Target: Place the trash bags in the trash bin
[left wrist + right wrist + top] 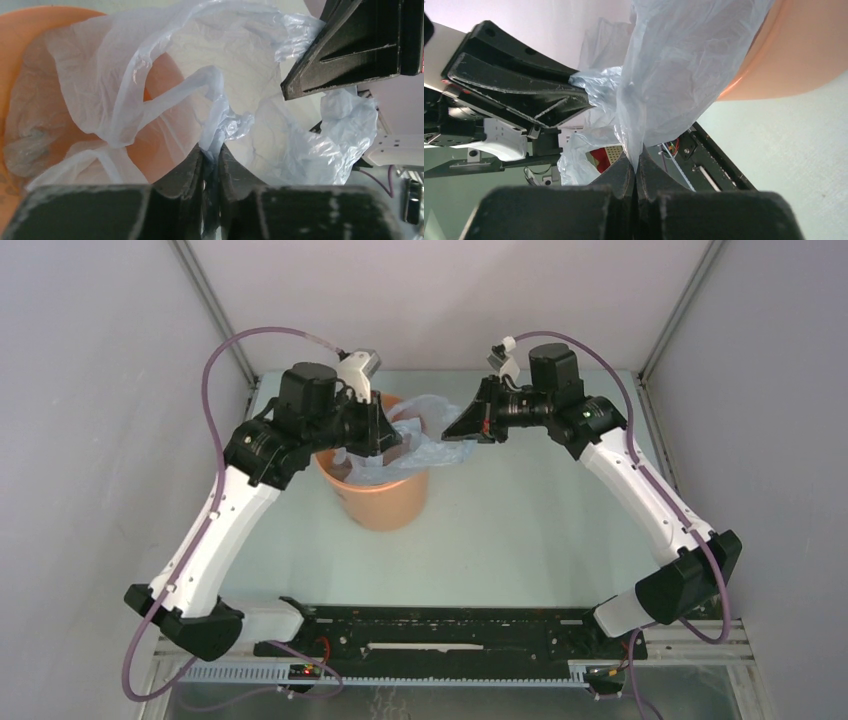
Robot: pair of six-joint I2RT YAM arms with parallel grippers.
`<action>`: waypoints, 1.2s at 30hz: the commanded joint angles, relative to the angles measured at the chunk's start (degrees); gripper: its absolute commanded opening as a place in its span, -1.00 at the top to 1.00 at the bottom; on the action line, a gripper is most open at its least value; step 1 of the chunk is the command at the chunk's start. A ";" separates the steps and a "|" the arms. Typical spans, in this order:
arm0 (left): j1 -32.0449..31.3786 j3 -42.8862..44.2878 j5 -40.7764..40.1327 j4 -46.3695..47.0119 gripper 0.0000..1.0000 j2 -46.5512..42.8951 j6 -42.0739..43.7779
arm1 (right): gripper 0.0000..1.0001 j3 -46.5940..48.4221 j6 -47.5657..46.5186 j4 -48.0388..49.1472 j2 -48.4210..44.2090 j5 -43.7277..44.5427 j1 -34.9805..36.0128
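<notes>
Both clenched: left pincer (211, 154) on a twisted strip of the pale blue-grey trash bag (240, 60), right pincer (634, 167) on its film edge. Bag spans between both pincers, part draped inside the orange trash bin (385, 502) under the left pincer. Bin stands upright on the table (520, 530).

Count's short: one trash bag (240, 60), one orange trash bin (385, 502), and two grippers, left gripper (210, 152) and right gripper (635, 164), each pinching that bag at its fingertips.
</notes>
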 commanded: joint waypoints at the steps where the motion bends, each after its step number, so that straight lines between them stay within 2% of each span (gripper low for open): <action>1: -0.17 4.53 -5.11 0.76 0.83 -0.70 0.18 | 1.00 -1.13 -0.84 0.95 -1.97 1.03 0.49; 2: 0.36 4.54 -7.61 1.28 0.96 -1.96 -0.50 | 1.00 -1.42 -1.12 0.86 -2.06 1.21 0.41; 3: 1.14 4.07 -9.82 2.11 0.99 -3.64 -1.38 | 1.00 -1.86 -1.41 0.68 -2.14 1.43 0.33; 8: 7.72 -3.98 -27.02 7.66 0.99 -17.03 -9.70 | 1.00 -3.45 -2.32 -0.88 -2.37 4.55 -0.70; 12: 16.69 -13.38 -25.75 13.03 0.99 -25.01 -16.36 | 1.00 -3.69 -5.31 -4.38 -2.59 9.54 -1.97; 18: 26.51 -19.39 -19.86 15.59 1.00 -25.55 -21.75 | 1.00 -3.67 -17.28 -8.07 -0.64 15.21 -2.15; 20: 28.08 -20.54 -17.98 17.55 0.99 -24.49 -21.08 | 0.99 -3.52 -21.30 -9.11 0.57 16.69 -2.15; 26: 32.70 -19.31 -13.74 18.95 1.00 -19.03 -21.73 | 0.61 2.82 -26.94 -17.70 3.50 19.46 -1.19; 29: 34.58 -17.26 -10.75 18.19 1.00 -14.75 -21.53 | 0.46 -0.44 -27.94 -16.75 0.90 23.04 -0.90; 32: 35.12 -15.70 -7.47 18.23 1.00 -11.08 -19.03 | 0.38 -2.31 -27.70 -14.77 -0.44 22.56 -2.54; 34: 35.41 -16.09 -9.06 17.19 1.00 -10.10 -18.31 | 0.34 -2.08 -28.25 -14.26 -0.23 21.12 -3.09; 36: 35.91 -17.99 -10.99 16.51 1.00 -9.88 -18.57 | 0.40 -1.48 -27.40 -14.10 0.65 18.47 -3.05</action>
